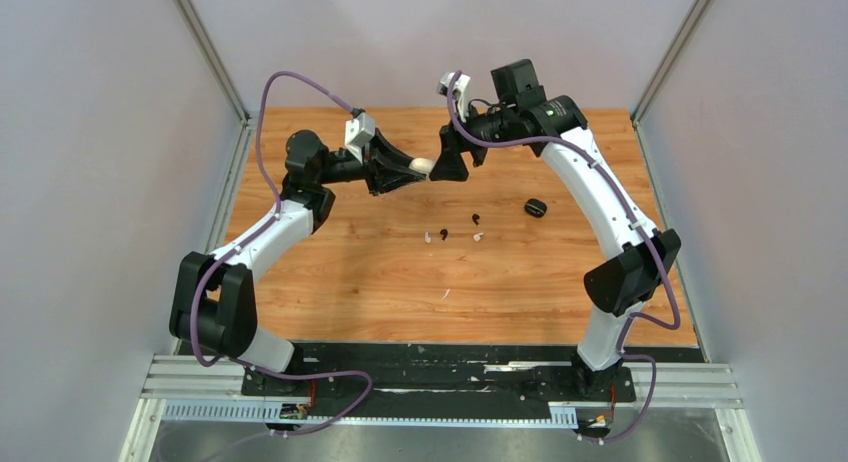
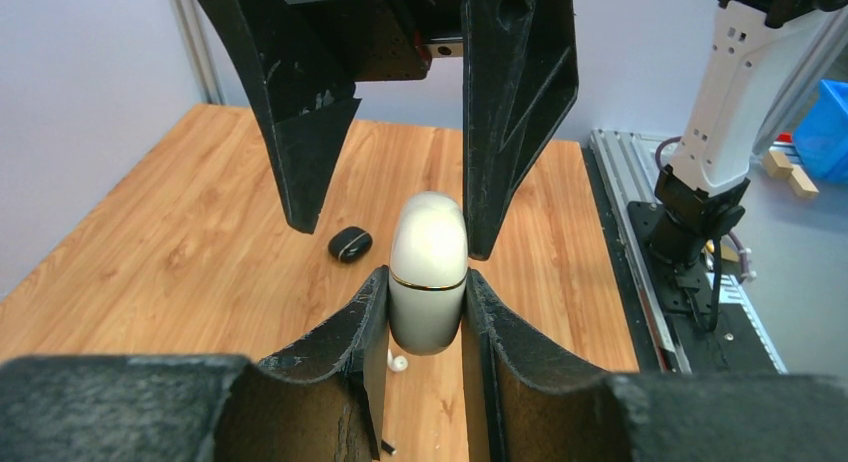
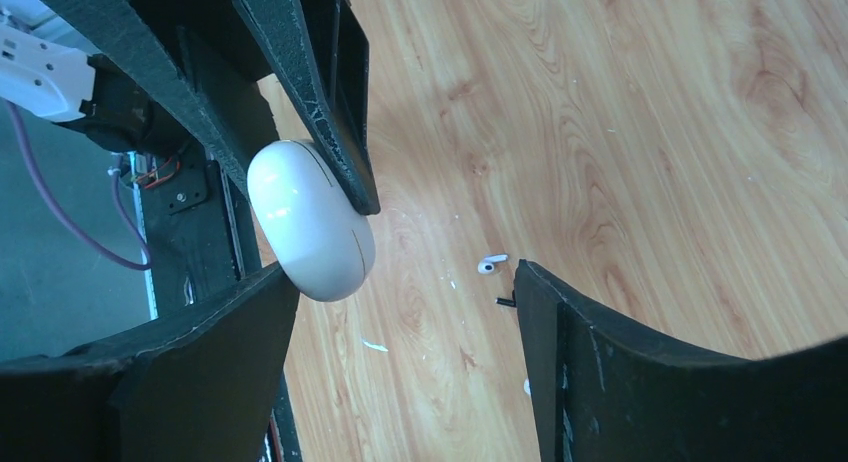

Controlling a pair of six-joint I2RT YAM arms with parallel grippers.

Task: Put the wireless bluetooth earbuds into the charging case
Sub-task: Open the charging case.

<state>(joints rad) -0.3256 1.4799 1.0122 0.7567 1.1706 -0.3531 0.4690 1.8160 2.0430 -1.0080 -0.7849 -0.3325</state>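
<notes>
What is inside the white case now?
Nothing shows: the white case, pinched in the left claw, has its lid shut, so whatever is inside stays hidden.

Top view: 4 earbuds (image 1: pixel 444 233) just specks, stems unreadable. Black case (image 1: pixel 535 208) too small to tell lid state. Left wrist: white case (image 2: pixel 428 232) flanks covered by left tool (image 2: pixel 425 277) fingers. Right wrist: black earbud (image 3: pixel 505 302) mostly behind right tool (image 3: pixel 405 272) finger.

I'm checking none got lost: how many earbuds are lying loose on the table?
4, clustered together: white earbud leftmost, black earbud beside it, second black earbud farther right, second white earbud by it. None seems hidden.
</notes>
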